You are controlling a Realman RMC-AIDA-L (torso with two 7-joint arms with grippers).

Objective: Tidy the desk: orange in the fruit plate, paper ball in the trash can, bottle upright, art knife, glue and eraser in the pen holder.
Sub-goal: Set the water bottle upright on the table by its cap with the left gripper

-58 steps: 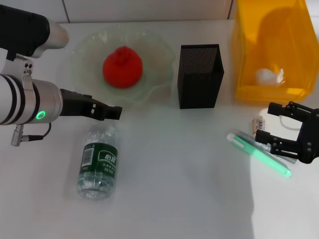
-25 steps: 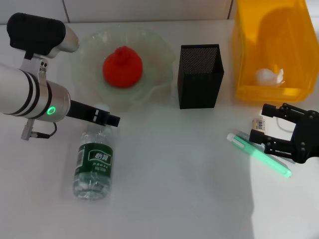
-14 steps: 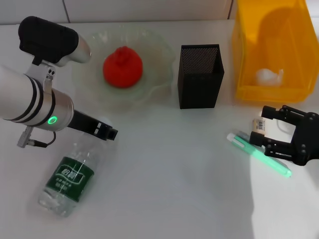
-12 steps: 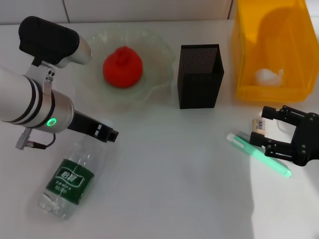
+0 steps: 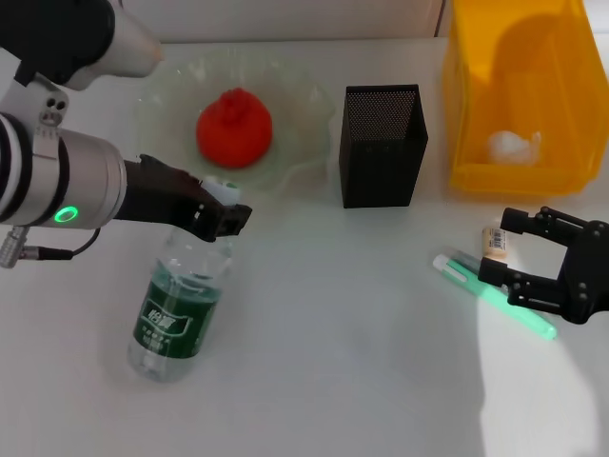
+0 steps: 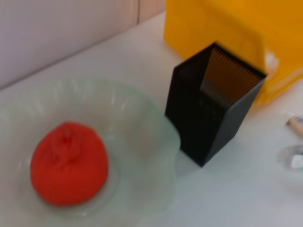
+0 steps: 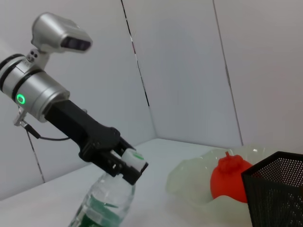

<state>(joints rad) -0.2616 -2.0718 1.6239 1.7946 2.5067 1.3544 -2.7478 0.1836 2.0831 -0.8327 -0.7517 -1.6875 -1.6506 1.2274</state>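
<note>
The bottle (image 5: pixel 181 297) is seen tilted on the white bench (image 5: pixel 333 362), its bottom low and near, its cap raised toward the fruit plate (image 5: pixel 304 143). The cap end is gripped by the left gripper (image 5: pixel 226 211), whose fingers are closed tight on the cap. The long line of the bottle runs from the near bottom up to the fingers, so it looks partly stood up, not yet straight.

Off to the other side, the right gripper (image 5: pixel 538 262) is held with fingers spread wide, nothing in them, just over the glue (image 5: pixel 495 297) and beside the eraser (image 5: pixel 494 240).

Farther back, the orange (image 5: pixel 234 128) lies in the fruit plate, and the pen holder (image 5: pixel 383 145) and trash can (image 5: pixel 519 95) stand.
</note>
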